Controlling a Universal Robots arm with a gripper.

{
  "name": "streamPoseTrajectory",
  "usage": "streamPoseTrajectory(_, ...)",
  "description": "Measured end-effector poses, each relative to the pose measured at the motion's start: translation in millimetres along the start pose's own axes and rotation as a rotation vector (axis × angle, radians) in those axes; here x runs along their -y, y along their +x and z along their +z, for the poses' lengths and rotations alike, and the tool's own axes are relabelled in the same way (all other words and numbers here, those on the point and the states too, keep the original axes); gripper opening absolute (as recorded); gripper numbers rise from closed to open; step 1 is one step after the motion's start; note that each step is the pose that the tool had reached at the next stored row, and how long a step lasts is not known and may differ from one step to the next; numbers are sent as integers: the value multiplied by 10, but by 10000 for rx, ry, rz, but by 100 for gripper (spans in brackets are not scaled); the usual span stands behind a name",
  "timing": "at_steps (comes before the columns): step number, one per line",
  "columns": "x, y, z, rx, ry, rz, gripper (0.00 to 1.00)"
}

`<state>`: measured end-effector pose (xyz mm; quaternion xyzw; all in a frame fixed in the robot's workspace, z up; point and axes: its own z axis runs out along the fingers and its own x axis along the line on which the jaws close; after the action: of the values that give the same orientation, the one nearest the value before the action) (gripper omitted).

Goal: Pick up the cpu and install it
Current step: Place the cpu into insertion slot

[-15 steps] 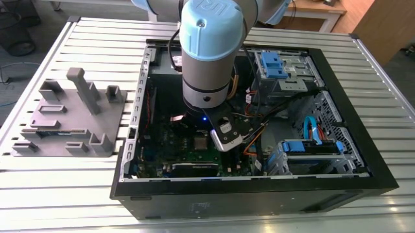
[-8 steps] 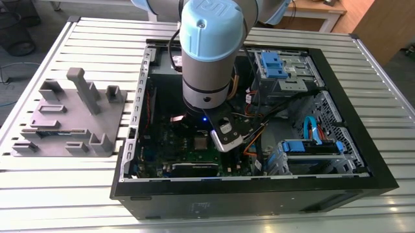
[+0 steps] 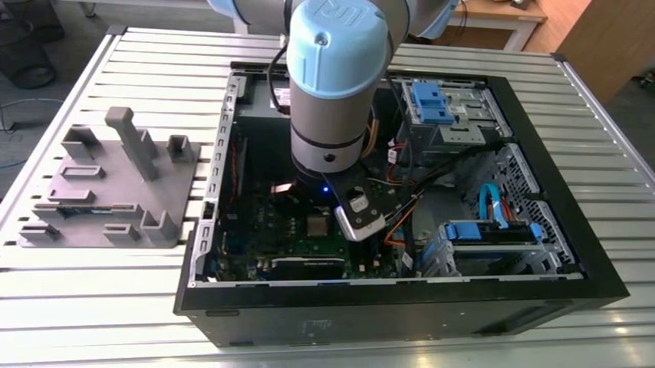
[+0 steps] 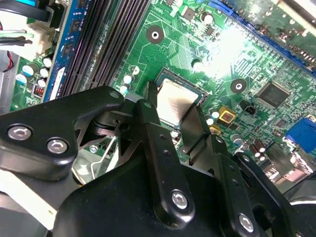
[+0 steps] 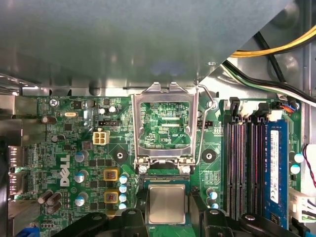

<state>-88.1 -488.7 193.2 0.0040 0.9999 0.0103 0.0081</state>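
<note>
2 jaws at cpu [image 5: 167, 203] edges (socket frame [image 5: 163, 95] open).

An open computer case [image 3: 389, 307] lies on the slatted worktop [image 3: 92, 291], with a parts holder [image 3: 113, 184] beside it on the exterior view's left. The arm [image 3: 333, 92] reaches down into the case, above the motherboard [image 5: 64, 148]. In the first wrist view, the pincer [image 5: 168, 197] sits at the cpu [image 5: 167, 207], which lies in its socket just beside the raised frame [image 5: 165, 96]. Memory slots [image 5: 242, 168] run alongside.

Silver-grey cpu [image 5: 167, 203], green motherboard [image 5: 217, 170]
</note>
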Motion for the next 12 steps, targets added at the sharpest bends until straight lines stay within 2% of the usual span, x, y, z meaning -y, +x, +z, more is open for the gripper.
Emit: streamPoseTrajectory(12, 16, 6, 1, 7, -7, -1, 46)
